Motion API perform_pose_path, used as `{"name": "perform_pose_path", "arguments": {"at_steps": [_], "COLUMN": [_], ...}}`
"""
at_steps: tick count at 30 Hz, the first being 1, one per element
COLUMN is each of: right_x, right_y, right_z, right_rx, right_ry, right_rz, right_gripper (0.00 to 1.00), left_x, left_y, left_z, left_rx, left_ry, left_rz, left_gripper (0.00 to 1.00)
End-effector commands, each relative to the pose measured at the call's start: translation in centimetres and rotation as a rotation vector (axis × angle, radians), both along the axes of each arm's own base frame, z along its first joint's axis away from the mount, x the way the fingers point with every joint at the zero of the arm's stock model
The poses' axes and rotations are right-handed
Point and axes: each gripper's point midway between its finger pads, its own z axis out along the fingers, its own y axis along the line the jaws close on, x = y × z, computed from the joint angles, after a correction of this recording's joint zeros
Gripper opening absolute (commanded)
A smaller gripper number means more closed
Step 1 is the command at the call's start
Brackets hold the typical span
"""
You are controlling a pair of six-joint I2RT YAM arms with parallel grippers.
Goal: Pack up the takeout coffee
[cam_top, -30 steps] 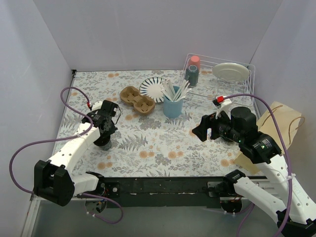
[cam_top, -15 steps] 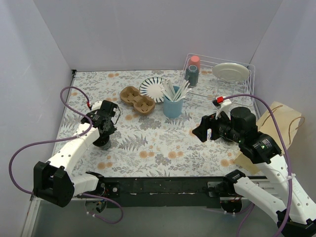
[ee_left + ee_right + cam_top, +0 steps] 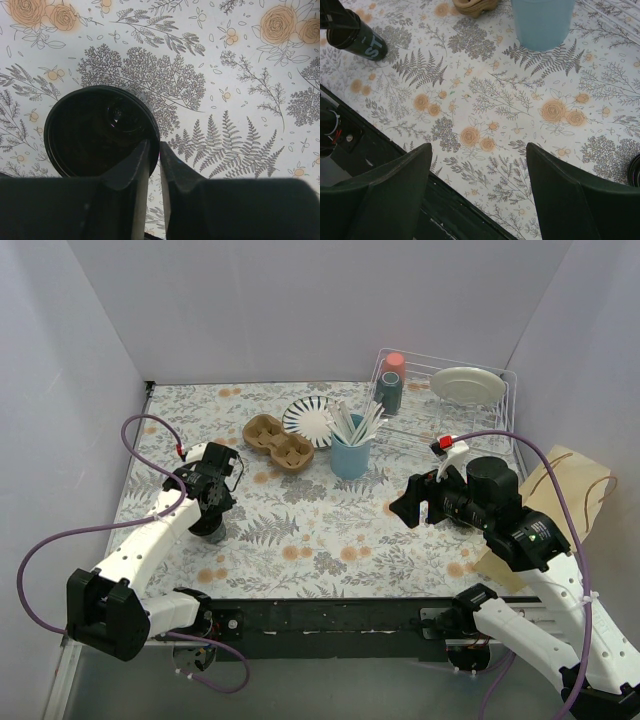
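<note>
Dark cup (image 3: pixel 85 135) rim nipped, left pincer (image 3: pixel 155 146)

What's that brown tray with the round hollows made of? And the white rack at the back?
The brown tray looks like moulded paper pulp: dull and tan, with soft, rounded hollows and no shine. The white rack seems to be coated metal wire: thin, smooth white bars with open gaps between them. Plastic can't be ruled out.

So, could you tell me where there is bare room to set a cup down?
Roomiest is the bare cloth mid-table, bordered by the dark cup in the left hand, the blue cup and the open right hand. The back left corner behind the carrier is free too. Back centre and right are crowded: carrier, plate, blue cup, rack.
</note>
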Motion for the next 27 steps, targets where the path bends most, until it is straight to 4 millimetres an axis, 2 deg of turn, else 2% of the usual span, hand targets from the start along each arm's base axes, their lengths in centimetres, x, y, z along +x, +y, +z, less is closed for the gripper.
{"name": "perform_pose_path", "arguments": {"at_steps": [1,2,3,4,13,18,24,27], "right_x": [0.1,0.1,0.1,0.1,0.1,0.2,0.2,0.2], "right_y": [0.1,0.1,0.0,0.1,0.0,0.1,0.2,0.1], "right_z": [0.8,0.8,0.8,0.7,0.3,0.2,0.3,0.4], "right_rx": [0.016,0.016,0.015,0.014,0.005,0.003,0.007,0.008], "right_ry": [-0.023,-0.022,-0.023,-0.02,-0.009,-0.001,0.0,-0.003], "right_rz": [0.0,0.0,0.0,0.0,-0.001,0.0,0.001,0.0], "right_gripper": [0.84,0.83,0.84,0.84,0.84,0.84,0.84,0.84], "left_x": [0.7,0.8,0.7,0.7,0.8,1.1,1.1,1.0], "left_y": [0.1,0.1,0.0,-0.1,0.3,0.6,0.4,0.9], "left_z": [1.9,2.0,2.0,2.0,2.7,4.1,4.0,3.8], "left_rx": [0.002,0.0,-0.005,-0.006,0.022,0.04,0.048,0.085], "left_ry": [-0.055,-0.058,-0.058,-0.058,-0.051,-0.068,-0.039,-0.013], "left_rz": [0.005,0.007,0.003,-0.004,-0.01,-0.02,-0.045,-0.042], "left_gripper": [0.13,0.09,0.01,0.0,0.0,0.0,0.0,0.0]}}
